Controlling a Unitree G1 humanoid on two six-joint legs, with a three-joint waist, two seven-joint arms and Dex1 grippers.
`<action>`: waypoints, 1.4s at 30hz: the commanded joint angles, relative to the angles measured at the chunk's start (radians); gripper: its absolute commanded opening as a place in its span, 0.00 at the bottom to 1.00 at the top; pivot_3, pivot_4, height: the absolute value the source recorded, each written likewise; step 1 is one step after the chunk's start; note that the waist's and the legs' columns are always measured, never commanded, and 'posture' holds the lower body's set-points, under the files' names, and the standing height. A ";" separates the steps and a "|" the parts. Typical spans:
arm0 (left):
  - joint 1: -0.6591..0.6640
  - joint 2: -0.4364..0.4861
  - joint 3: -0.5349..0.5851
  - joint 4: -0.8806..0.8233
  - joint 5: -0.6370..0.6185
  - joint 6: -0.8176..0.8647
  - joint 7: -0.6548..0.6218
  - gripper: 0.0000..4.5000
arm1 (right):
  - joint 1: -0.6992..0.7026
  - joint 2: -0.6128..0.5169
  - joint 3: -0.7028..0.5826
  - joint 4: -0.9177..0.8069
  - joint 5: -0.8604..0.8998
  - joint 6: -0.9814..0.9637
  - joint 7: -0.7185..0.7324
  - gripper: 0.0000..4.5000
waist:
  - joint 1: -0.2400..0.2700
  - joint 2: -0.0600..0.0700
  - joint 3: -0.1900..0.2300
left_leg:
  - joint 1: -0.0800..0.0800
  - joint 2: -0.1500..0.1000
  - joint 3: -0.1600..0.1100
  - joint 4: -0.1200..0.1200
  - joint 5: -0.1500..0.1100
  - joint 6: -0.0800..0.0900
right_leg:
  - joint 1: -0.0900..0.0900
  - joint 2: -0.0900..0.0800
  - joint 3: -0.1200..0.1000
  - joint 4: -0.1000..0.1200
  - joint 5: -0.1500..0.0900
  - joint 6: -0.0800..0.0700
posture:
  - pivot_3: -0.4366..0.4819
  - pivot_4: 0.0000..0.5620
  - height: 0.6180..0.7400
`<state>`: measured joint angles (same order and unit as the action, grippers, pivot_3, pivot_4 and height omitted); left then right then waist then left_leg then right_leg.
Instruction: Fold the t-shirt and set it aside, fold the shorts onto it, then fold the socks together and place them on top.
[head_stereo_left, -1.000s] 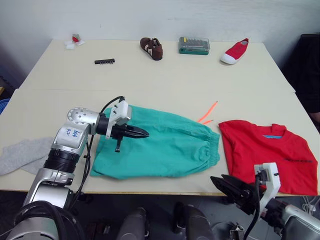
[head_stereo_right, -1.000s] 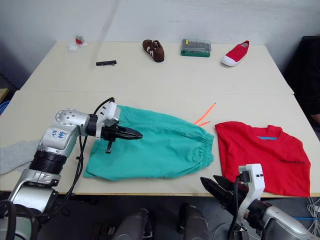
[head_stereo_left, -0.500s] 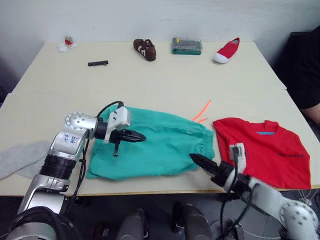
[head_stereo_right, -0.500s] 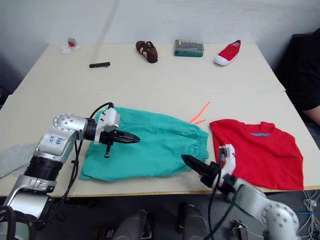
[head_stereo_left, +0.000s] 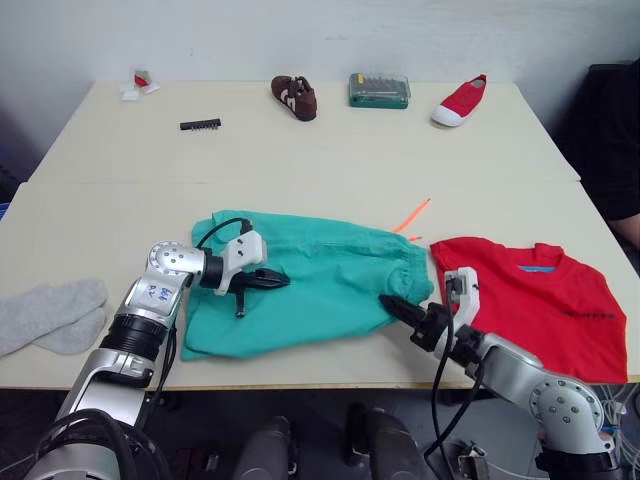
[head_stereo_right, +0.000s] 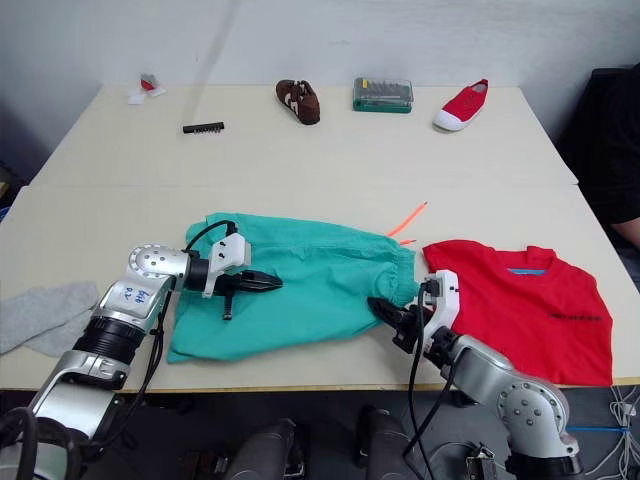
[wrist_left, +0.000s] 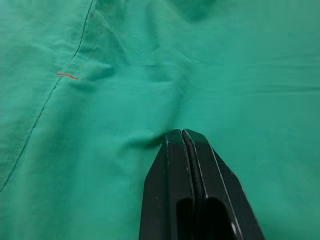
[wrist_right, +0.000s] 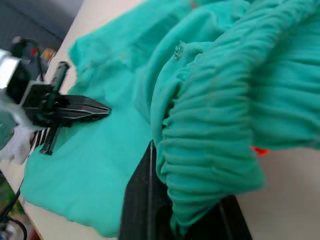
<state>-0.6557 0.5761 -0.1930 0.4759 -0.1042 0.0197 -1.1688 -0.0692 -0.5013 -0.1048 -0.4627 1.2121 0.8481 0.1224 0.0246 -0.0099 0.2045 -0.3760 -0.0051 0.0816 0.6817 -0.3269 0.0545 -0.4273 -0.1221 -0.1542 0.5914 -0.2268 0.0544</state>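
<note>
Teal-green soft cloth shorts (head_stereo_left: 310, 290) spread across centre frame on the beige table (head_stereo_left: 330, 160), beside the red short-sleeved t-shirt (head_stereo_left: 545, 305) at right. Left gripper (head_stereo_left: 283, 280) pressed shut, tips resting on the teal cloth, forearm lying level. Right gripper (wrist_right: 167, 200) clamped on the gathered waistband, fingertips buried under bunched fabric. Light grey socks (head_stereo_left: 50, 315) at far left, partly cut off.

brown shoe (head_stereo_left: 296, 96), green bit case (head_stereo_left: 379, 90), red shoe (head_stereo_left: 459, 102) and black bit strip (head_stereo_left: 200, 125) along the table's (head_stereo_left: 330, 160) far side.
</note>
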 joint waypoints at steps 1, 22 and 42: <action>0.021 -0.005 -0.009 0.034 0.038 -0.004 0.029 0.00 | -0.077 -0.051 0.030 -0.088 -0.044 -0.009 0.129 0.01 | 0.000 0.000 0.000 | 0.000 0.000 0.000 0.000 0.000 0.000 | 0.000 0.000 0.000 0.000 0.000 0.000 | 0.48 0.27 1.00; 0.329 0.101 0.319 -0.520 -0.201 0.351 0.200 0.00 | -0.751 0.231 0.569 0.485 -0.624 -0.149 0.669 0.25 | -0.032 0.000 0.000 | -0.007 0.000 0.003 0.000 0.002 -0.005 | -0.006 0.001 -0.002 0.002 0.001 -0.002 | 0.48 0.27 1.00; 0.308 0.343 0.629 -0.775 -0.677 0.800 0.201 0.00 | -0.779 0.272 0.394 0.542 -0.718 -0.251 0.831 0.17 | -0.044 0.001 0.001 | -0.012 0.000 0.002 0.000 0.003 -0.014 | -0.014 0.003 0.000 0.005 0.001 -0.003 | 0.48 0.27 1.00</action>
<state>-0.3641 0.9151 0.4886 -0.2642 -0.7931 0.8440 -0.9451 -0.8408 -0.2359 0.3047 0.0857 0.5235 0.6317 0.9743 -0.0198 -0.0086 0.2055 -0.3878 -0.0046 0.0846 0.6812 -0.3237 0.0406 -0.4417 -0.1175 -0.1537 0.5965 -0.2257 0.0515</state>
